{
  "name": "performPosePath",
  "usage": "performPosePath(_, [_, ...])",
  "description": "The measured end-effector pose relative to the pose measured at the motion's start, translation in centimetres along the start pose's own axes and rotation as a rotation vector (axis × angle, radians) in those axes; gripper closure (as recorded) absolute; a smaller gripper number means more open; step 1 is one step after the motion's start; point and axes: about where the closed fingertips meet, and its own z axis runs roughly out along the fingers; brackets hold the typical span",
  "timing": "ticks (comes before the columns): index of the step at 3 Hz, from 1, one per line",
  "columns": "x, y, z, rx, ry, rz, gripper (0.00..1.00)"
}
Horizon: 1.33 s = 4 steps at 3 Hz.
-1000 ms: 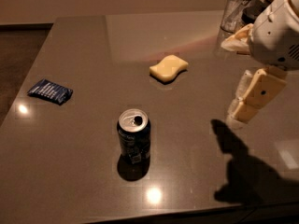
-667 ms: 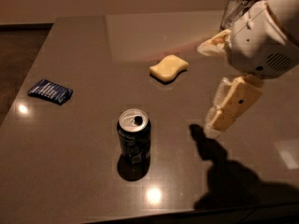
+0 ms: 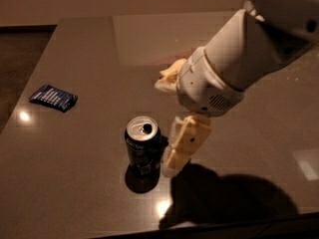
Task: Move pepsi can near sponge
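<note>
The pepsi can (image 3: 143, 148) stands upright on the dark table (image 3: 79, 49), near the front, with its silver top and opened tab hole showing. My gripper (image 3: 175, 112) is just right of the can, open and empty. Its lower finger (image 3: 184, 146) hangs close beside the can's right side. A pale upper piece (image 3: 168, 76) sticks out at the left of the wrist; I cannot tell whether it is the other finger or the sponge. The sponge's spot behind the can is partly covered by my arm (image 3: 239, 54).
A flat blue snack packet (image 3: 53, 97) lies at the table's left. The table's front edge (image 3: 149, 230) is just below the can. My arm's shadow (image 3: 224, 198) falls on the front right of the table.
My arm and gripper have swung left and toward the front, from the table's right side to right beside the can. They now cover part of the sponge. The can has not moved.
</note>
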Motion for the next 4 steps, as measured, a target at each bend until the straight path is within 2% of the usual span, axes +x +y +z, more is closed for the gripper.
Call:
performPosePath(1, [-1.7, 0.8, 2.3, -0.049, -0.036, -0.019, 0.0])
performPosePath(2, [-3.1, 1.5, 4.5, -0.097, -0.061, -0.041, 0.23])
performPosePath(3, [-3.4, 1.5, 5.1, -0.112, -0.067, -0.048, 0.46])
performPosePath(4, [-2.7, 0.5, 4.1, -0.112, -0.073, -0.017, 0.7])
